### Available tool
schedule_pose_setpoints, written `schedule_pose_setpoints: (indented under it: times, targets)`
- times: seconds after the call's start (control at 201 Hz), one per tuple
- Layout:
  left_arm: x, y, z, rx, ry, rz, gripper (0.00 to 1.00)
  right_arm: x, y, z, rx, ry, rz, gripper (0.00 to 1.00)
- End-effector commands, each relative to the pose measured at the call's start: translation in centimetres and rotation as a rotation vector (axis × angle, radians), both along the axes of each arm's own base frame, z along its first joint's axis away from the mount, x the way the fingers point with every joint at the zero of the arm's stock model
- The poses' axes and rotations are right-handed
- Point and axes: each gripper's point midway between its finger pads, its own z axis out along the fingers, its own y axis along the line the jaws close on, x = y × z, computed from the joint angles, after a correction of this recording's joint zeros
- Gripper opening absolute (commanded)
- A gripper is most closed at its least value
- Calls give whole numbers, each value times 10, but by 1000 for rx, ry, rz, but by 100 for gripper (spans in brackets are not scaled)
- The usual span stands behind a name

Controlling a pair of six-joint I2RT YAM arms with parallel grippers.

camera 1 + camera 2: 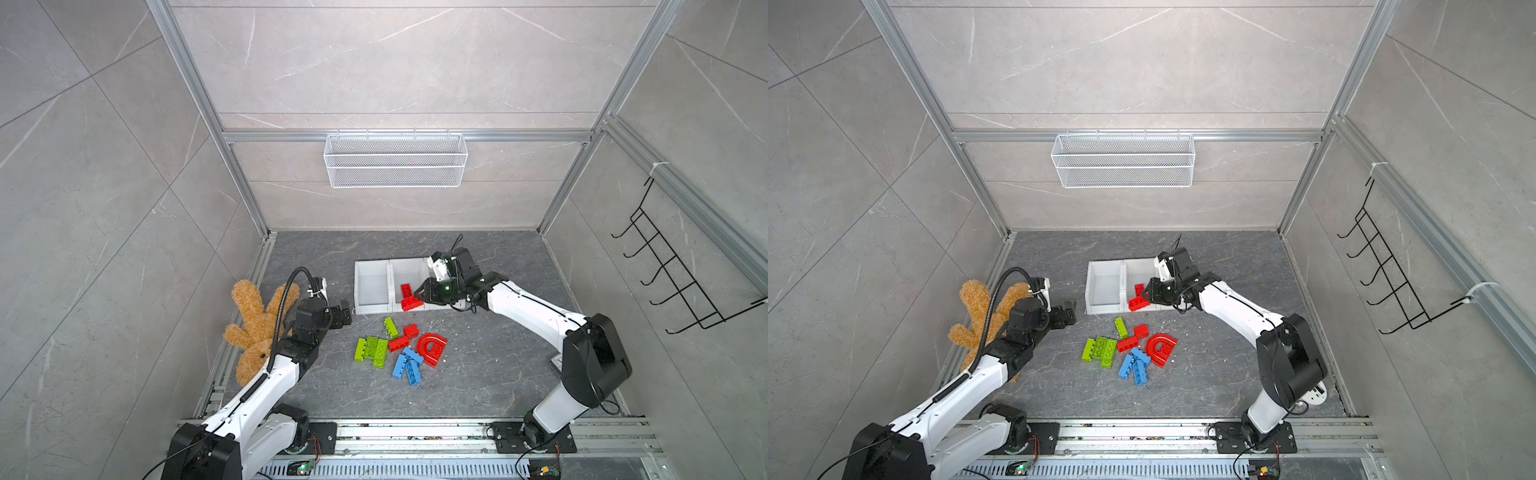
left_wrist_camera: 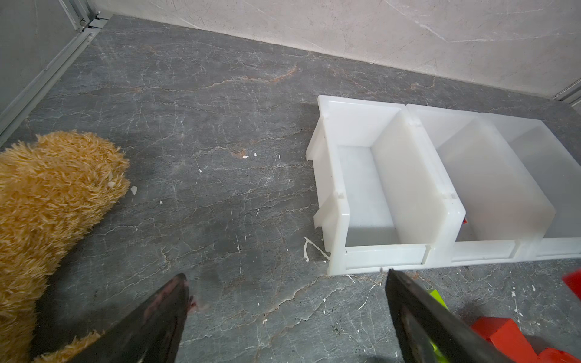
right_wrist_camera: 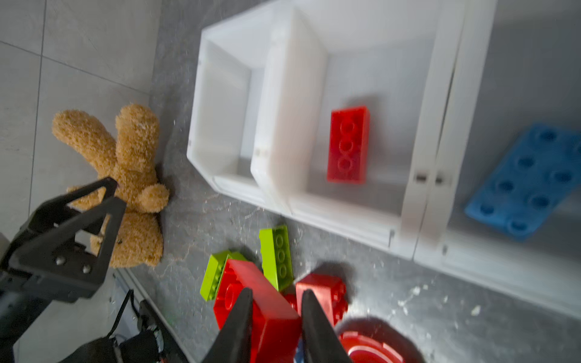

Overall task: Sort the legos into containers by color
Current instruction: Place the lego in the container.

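A long red studded plastic brick was pinched between the pressed-in fingers of the right hand. It hung over the low front lip of the middle one of three joined white plastic open-top bins. Whether it touched the lip could not be told. The bins stood in a row toward the back edge of the dark marbled tabletop.

A second red brick lay inside that middle bin, and a flat blue studded plate lay in the bin nearest the right edge.

In front of the bins, about the tabletop's centre, the loose pieces lay close together: lime green bricks, small red bricks, a red arch and blue bricks.

The left hand hovered with its fingers spread wide, just off the left end of the row. A brown plush toy lay along the left edge.
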Motion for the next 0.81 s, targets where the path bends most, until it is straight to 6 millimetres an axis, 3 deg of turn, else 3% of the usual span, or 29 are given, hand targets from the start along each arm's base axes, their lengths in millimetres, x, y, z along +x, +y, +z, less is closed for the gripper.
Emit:
schedule_pose_setpoints:
  times: [0.0,0.169,0.259,0.378,0.473,0.597,0.727,0.806]
  targets:
    - [3,-2,17,-9,-47,-4,99,21,-13,-19,-158,-4,-12,28]
    - [4,-2,16,-9,-45,-4,99,49,-2,-26,-183,-23,-19,29]
    - [3,-3,16,-10,-44,-5,99,60,3,-29,-187,-30,-22,36]
    - [3,-3,16,-10,-45,-6,100,66,3,-24,-205,-46,-21,51]
    - [2,-2,18,-11,-50,-3,99,60,-3,-13,-208,-64,-26,51]
    - [2,-1,20,-10,-57,0,99,18,-27,-11,-241,-20,-32,49]
    - [1,-1,20,-9,-62,0,99,-49,-70,-45,-344,92,-88,49]
    - [2,0,20,-7,-63,5,99,-85,-82,-61,-379,138,-114,51]
